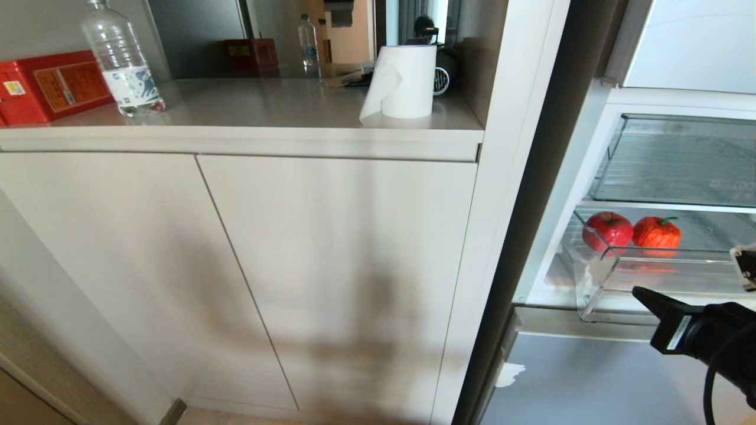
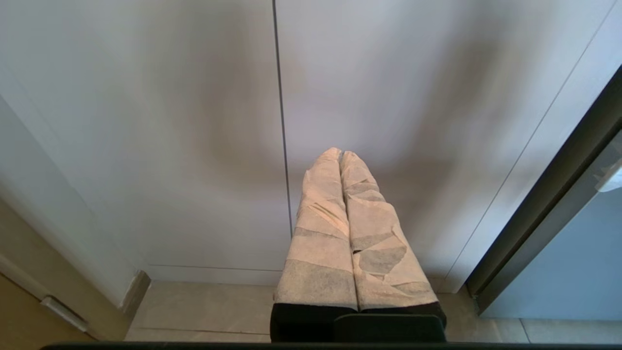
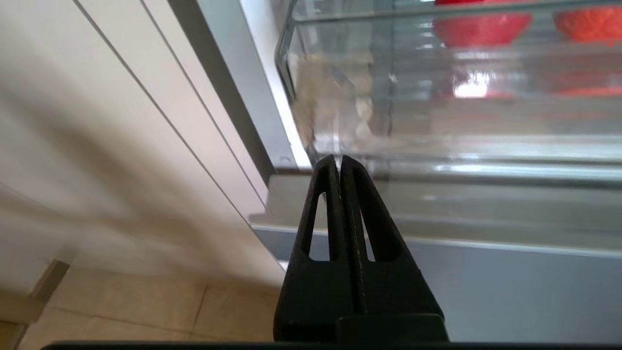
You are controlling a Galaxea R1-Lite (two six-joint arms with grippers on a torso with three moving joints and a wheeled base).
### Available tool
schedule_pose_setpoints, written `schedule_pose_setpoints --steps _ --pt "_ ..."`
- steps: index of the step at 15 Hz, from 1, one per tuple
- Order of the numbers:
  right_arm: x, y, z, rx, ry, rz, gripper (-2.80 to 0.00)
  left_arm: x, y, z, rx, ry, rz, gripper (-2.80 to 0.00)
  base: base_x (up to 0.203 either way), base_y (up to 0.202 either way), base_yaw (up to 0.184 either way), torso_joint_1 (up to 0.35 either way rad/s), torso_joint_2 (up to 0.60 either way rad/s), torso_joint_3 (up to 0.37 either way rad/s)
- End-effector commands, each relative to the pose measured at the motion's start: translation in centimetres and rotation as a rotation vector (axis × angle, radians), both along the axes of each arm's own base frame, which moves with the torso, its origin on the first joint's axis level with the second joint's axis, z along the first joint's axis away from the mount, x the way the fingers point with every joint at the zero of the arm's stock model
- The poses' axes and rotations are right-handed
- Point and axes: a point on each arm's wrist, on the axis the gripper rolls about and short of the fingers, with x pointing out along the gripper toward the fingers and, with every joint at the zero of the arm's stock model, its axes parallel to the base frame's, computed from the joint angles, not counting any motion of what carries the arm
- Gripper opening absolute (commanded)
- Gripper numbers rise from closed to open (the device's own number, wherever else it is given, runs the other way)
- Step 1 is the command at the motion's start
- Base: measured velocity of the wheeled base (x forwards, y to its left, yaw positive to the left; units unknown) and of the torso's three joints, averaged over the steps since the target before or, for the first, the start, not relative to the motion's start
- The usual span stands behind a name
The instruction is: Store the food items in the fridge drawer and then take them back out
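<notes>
Two food items lie in the pulled-out clear fridge drawer [image 1: 649, 274]: a smooth red fruit [image 1: 608, 229] and, to its right, a bumpy red-orange one [image 1: 657, 232] with a green stem. My right gripper [image 1: 641, 293] is shut and empty, its black tip just below and in front of the drawer's front lip near the left corner. In the right wrist view the shut gripper [image 3: 338, 160] points at the drawer's clear front wall [image 3: 437, 121], with both fruits [image 3: 481, 26] [image 3: 590, 22] behind it. My left gripper [image 2: 340, 154], tape-wrapped and shut, hangs parked facing the cabinet doors.
A second clear drawer [image 1: 679, 159] sits above the open one. A grey lower fridge front [image 1: 590, 383] is under my right arm. To the left stand white cabinet doors [image 1: 331, 265] under a counter with a paper roll [image 1: 407, 82], a water bottle [image 1: 121, 59] and a red box [image 1: 53, 85].
</notes>
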Motion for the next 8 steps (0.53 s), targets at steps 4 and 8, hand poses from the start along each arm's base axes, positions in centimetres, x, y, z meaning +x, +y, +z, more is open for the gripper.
schedule_pose_setpoints --steps 4,8 --pt "-2.9 -0.4 1.4 0.008 -0.030 0.001 -2.80 0.0 0.0 0.0 0.000 0.001 0.001 -2.80 0.000 0.000 0.000 0.000 0.00 0.000" --pt "-4.8 -1.0 4.4 0.006 -0.027 -0.034 -2.80 0.0 0.0 0.0 0.000 0.001 0.001 -2.80 0.000 0.000 0.000 0.000 0.00 0.000"
